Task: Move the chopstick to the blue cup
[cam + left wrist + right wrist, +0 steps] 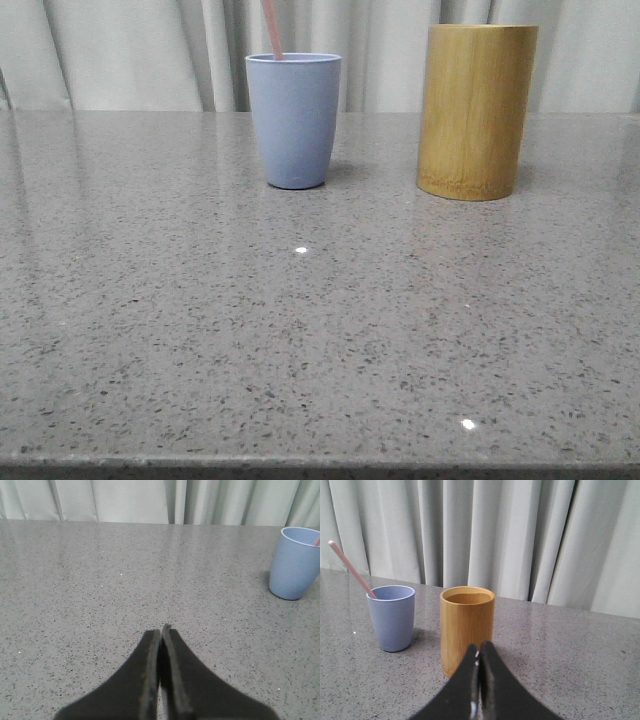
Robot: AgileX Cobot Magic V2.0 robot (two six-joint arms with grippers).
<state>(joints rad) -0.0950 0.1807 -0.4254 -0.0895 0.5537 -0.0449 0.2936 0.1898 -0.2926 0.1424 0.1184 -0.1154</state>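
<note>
Grey counter [300, 330]; both claws closed, empty.

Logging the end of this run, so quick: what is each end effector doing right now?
Left end effector: closed, holding nothing.
Right end effector: closed, holding nothing.

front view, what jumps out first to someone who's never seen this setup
The blue cup stands near the table's far edge with a pink chopstick leaning out of it. To its right stands the taller bamboo holder, apart from it. Both grippers, left gripper and right gripper, are shut and empty.
</note>
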